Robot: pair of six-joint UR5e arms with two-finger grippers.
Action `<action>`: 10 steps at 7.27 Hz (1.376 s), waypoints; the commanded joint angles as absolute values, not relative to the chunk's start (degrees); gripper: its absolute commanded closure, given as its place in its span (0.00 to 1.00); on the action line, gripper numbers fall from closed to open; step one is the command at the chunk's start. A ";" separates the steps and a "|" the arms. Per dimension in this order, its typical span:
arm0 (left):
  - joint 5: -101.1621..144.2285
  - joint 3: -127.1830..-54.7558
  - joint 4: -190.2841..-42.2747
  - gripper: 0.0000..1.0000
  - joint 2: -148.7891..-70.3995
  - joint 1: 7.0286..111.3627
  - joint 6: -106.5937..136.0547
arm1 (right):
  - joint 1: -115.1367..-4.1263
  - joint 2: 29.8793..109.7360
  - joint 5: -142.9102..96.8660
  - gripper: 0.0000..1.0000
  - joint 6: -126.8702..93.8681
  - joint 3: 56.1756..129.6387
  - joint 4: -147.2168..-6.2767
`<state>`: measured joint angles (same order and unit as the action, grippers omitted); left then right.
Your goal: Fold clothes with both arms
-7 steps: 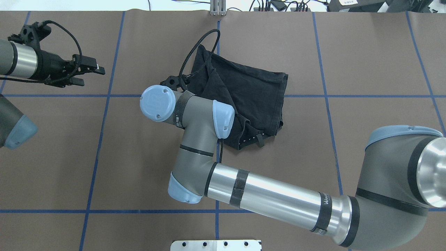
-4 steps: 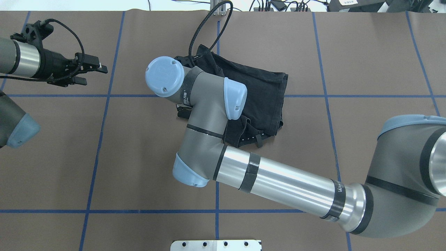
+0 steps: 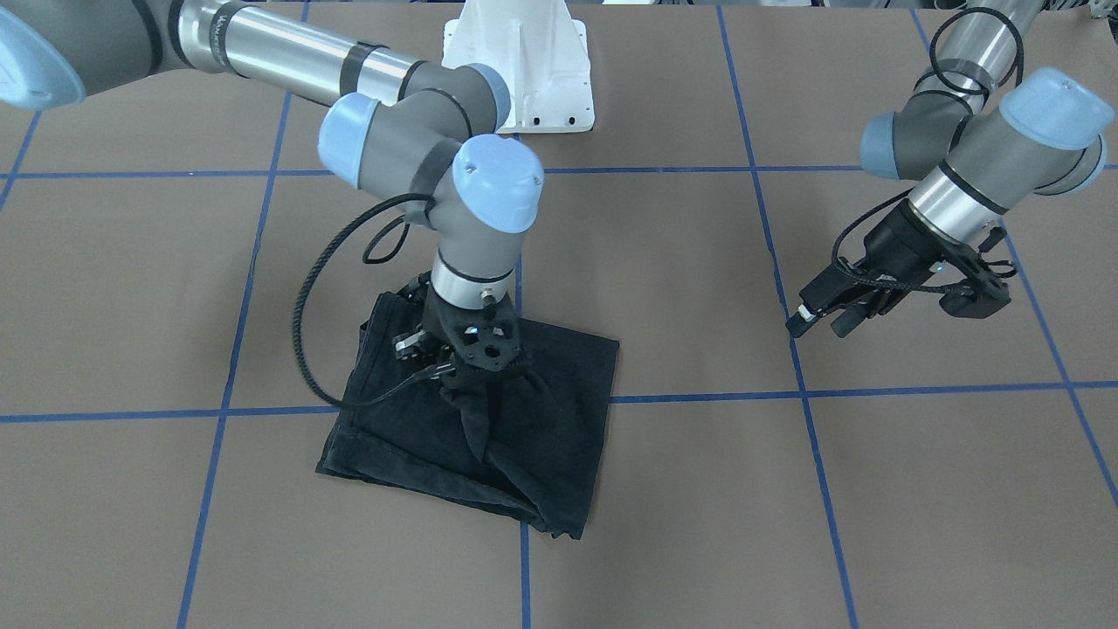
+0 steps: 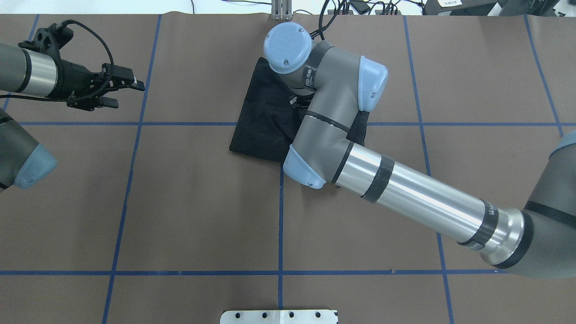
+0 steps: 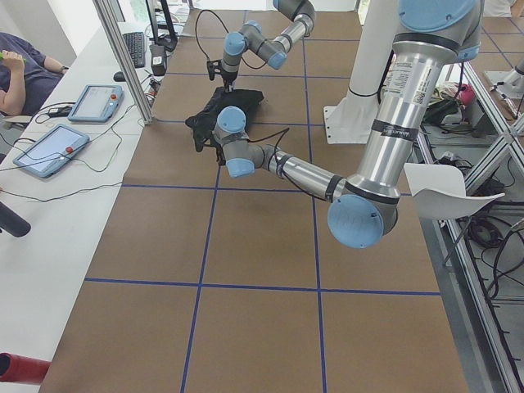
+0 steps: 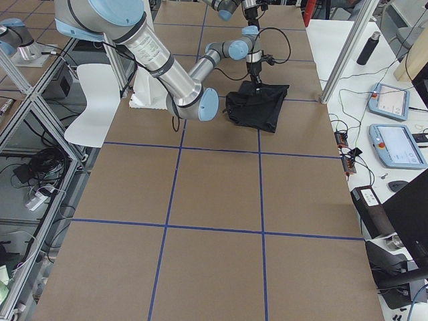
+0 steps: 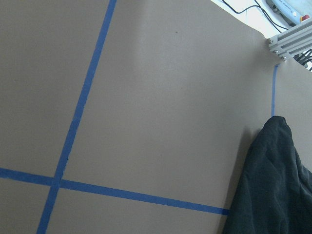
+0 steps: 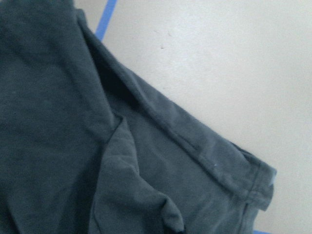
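Note:
The black T-shirt [image 3: 393, 437] [image 4: 258, 126] lies folded into a rough square at the table's middle far side, plain black side up. My right gripper [image 3: 472, 384] points straight down over it and is shut on a fold, which rises in a small peak to the fingers. In the overhead view the right wrist hides that gripper. The right wrist view is filled with dark cloth [image 8: 73, 146] and a hemmed edge. My left gripper [image 3: 821, 325] [image 4: 127, 93] hovers open and empty well off to the shirt's left. The left wrist view catches only the shirt's edge [image 7: 273, 185].
Brown table cover with a grid of blue tape lines [image 4: 280, 225]. The white bolted pedestal [image 3: 524, 70] stands at the robot's side. An aluminium post [image 4: 281, 11] and cables sit at the far edge. A seated person [image 5: 20, 65] and tablets are beside the table.
My right arm swung away from the robot and to the right across the shirt, carrying the gripped cloth with it, but the shirt still lies about as wide as before. The left gripper barely shifted.

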<state>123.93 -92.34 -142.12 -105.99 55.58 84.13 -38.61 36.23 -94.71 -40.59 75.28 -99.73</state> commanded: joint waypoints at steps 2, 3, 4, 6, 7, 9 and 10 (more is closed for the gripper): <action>123.93 -92.29 -142.12 0.00 -106.52 55.55 84.99 | -43.94 41.47 -94.14 1.00 -32.88 74.80 -99.14; 123.84 -92.29 -142.12 0.00 -106.61 55.55 84.99 | -43.77 42.88 -93.87 1.00 -33.22 74.53 -96.79; 123.84 -92.29 -142.12 0.00 -106.61 55.55 84.99 | -43.77 43.24 -93.87 1.00 -33.31 73.84 -95.55; 123.84 -92.29 -142.12 0.00 -106.70 55.46 84.99 | -43.86 43.15 -93.69 0.49 -33.31 73.48 -95.54; 123.84 -92.29 -142.12 0.00 -106.79 55.55 84.99 | -44.12 43.15 -93.78 0.00 -33.66 72.69 -92.75; 123.92 -92.37 -142.29 0.00 -106.79 55.63 84.21 | -47.79 42.72 -101.02 0.00 -33.84 72.60 -90.79; 124.01 -92.55 -142.38 0.00 -106.70 55.98 84.11 | -51.55 42.63 -108.47 0.00 -33.58 72.95 -90.27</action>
<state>123.92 -92.39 -142.26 -106.78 55.70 84.43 -47.78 42.80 -100.88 -33.76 72.73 -91.06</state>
